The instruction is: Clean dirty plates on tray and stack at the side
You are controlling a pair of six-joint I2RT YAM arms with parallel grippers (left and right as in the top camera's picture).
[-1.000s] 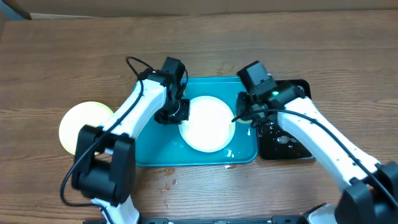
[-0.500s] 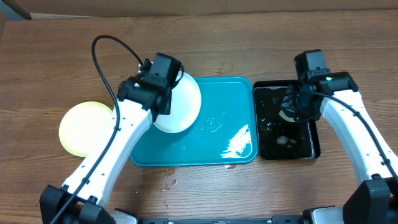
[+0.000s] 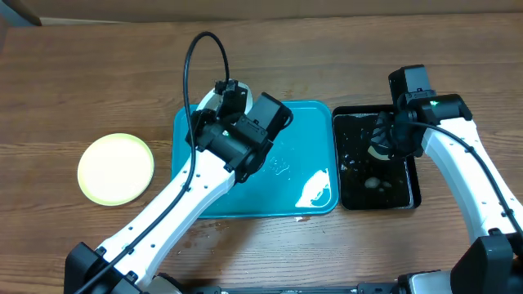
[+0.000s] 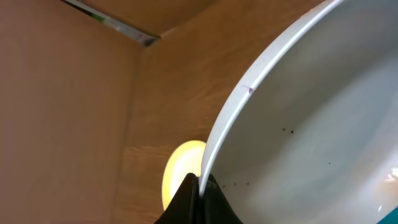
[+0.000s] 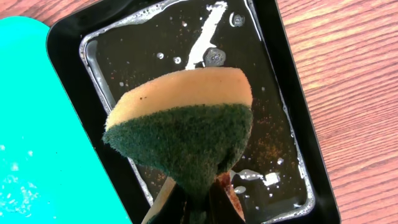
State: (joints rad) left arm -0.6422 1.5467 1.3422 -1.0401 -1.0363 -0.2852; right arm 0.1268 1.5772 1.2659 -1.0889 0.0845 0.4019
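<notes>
A pale yellow-green round plate lies by the left edge of the surface. My left hand pinches a tilted white round plate over the teal plastic tray. My right hand squeezes a green-backed sponge above the black tub.

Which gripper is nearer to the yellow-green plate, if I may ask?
Left. The left gripper holds a white plate above the tray's left end; the yellow-green plate lies left of it. The right gripper is over the black tub, beyond the tray.

Wet teal tray, tilted white plate, yellow-green plate flat alongside
</notes>
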